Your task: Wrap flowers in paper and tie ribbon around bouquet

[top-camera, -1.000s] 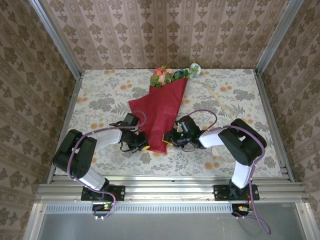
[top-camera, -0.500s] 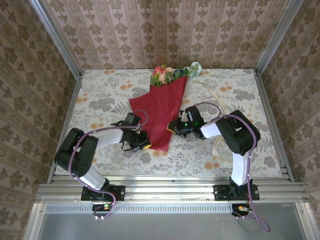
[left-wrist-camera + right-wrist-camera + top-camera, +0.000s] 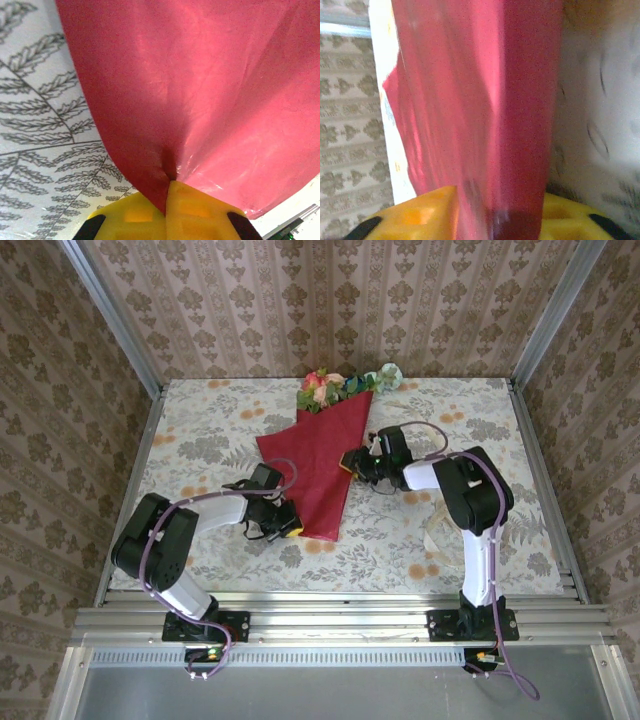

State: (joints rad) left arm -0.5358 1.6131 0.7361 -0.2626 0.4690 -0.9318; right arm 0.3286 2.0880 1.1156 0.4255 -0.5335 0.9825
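Object under inspection: we find the bouquet [image 3: 322, 455], a tapering cone of crimson paper [image 3: 200, 90] with small pink, orange and pale artificial flowers [image 3: 325, 388] at its wide end, lying flat on the floral-print tablecloth [image 3: 200, 440].
Location: mid-table, flower heads close to the far wall, pointed tip toward the arm bases.
Long axis: running near to far, almost square to the row of arms.
Left gripper [image 3: 279, 525]: at the near tip of the cone, reaching in from the left side.
Left fingers [image 3: 135, 215]: clenched; the yellow pads meet with a gathered pinch of the paper caught between them.
Right gripper [image 3: 356, 462]: against the right flank of the cone, around mid-length, farther out than the left.
Right fingers [image 3: 420, 212]: part-way apart, with a thick fold of the paper filling the gap between both pads; we judge them to be sliding along the fold, not gripping it, though the blurred wrist view leaves this unconfirmed.
Ribbon [image 3: 432, 538]: a pale limp loop on the cloth beside the right arm's forearm, well apart from the cone and not yet around it.
Governing relation: the ribbon lies to the right of the cone, so we judge the right arm the nearer for fetching it, while the left holds the tip.
Risk: moving off the flank may let the wrap spring open.
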